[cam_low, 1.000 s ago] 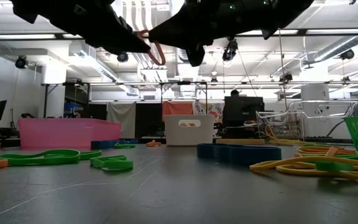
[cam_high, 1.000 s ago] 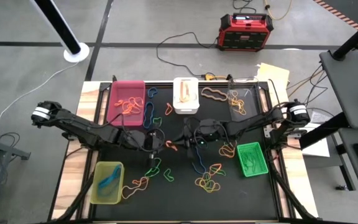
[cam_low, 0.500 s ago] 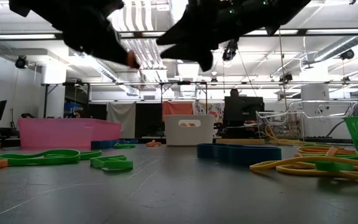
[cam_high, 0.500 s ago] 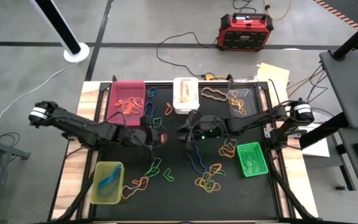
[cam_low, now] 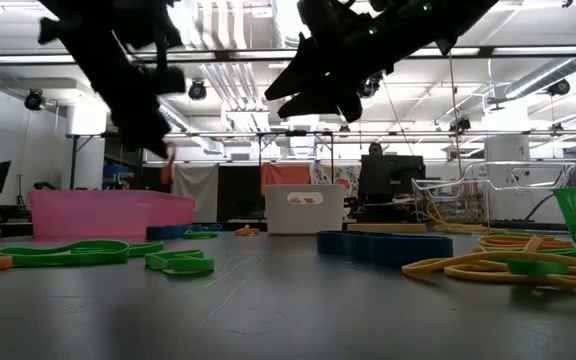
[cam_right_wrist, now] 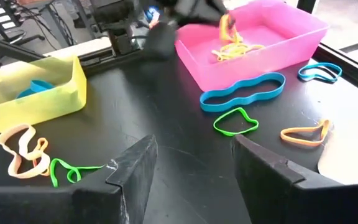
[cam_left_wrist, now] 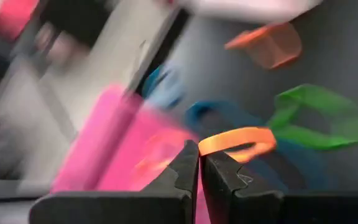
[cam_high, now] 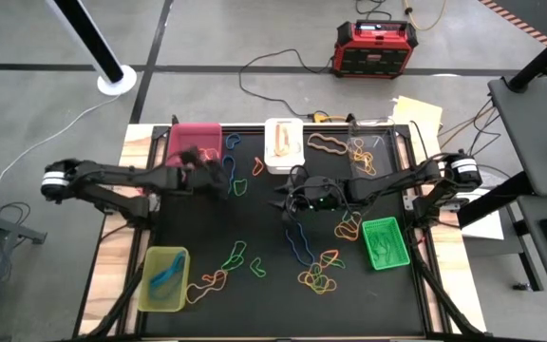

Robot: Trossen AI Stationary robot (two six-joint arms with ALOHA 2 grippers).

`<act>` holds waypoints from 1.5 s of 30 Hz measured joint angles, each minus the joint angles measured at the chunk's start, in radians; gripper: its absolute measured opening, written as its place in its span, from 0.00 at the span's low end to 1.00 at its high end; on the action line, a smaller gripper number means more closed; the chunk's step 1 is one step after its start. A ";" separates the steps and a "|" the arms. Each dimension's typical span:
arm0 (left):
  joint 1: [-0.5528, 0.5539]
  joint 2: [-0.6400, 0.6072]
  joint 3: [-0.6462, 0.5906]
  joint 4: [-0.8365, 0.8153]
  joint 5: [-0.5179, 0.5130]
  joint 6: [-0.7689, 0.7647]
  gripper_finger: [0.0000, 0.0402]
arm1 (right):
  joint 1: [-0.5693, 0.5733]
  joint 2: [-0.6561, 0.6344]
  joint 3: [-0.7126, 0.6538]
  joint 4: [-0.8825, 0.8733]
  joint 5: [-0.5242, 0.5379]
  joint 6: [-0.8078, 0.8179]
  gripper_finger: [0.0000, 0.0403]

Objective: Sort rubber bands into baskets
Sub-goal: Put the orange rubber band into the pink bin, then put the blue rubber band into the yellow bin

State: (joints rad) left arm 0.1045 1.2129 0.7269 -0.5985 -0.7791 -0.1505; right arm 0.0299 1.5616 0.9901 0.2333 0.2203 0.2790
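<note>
Orange rubber band (cam_left_wrist: 236, 140) pinched in left end effector (cam_left_wrist: 199, 163) beside pink basket (cam_high: 195, 140) (right end effector (cam_right_wrist: 191, 163) agape).

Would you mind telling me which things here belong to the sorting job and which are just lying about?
Job: rubber bands; pink basket; white basket; clear basket; green basket; yellow-green basket.
Lying about: red-and-black power box; papers; cables.

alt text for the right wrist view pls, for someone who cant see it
The right gripper is open above a black table, its two dark fingers spread apart and holding nothing. Ahead, the left gripper holds an orange rubber band above a pink basket containing more bands. A yellow basket and loose blue, green and orange bands lie around.
</note>
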 joint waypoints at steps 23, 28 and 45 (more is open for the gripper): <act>0.443 0.003 -0.003 -0.044 0.090 -0.021 0.12 | 0.000 0.003 -0.002 0.002 0.000 -0.001 0.50; 0.440 0.003 -0.003 -0.038 0.090 -0.030 0.26 | 0.000 0.003 -0.002 -0.018 0.000 0.002 0.50; 0.276 -0.004 -0.004 -0.023 0.243 -0.055 0.39 | 0.000 0.004 -0.003 -0.103 0.000 0.017 0.50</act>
State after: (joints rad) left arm 0.3806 1.2088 0.7231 -0.6219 -0.5365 -0.2054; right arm 0.0299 1.5654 0.9871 0.1306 0.2204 0.2962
